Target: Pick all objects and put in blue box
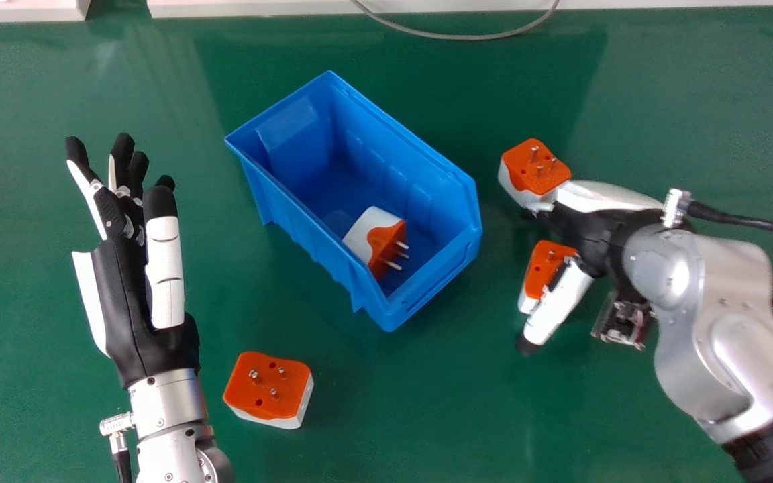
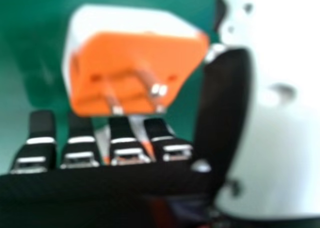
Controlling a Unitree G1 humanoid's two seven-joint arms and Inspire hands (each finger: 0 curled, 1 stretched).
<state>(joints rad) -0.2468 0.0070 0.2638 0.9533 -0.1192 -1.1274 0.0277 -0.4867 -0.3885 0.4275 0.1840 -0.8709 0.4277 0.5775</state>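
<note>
Facing the right hand view, one plug (image 2: pixel 135 63) apparently bares three prongs (image 2: pixel 159 91).

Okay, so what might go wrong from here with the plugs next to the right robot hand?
The far plug lies right at the fingertips of the right robot hand, so closing or shifting the hand might knock it away. The near plug sits beside the thumb and may slip if the squeeze is uneven. A plug carried too low could catch the blue box's rim.
</note>
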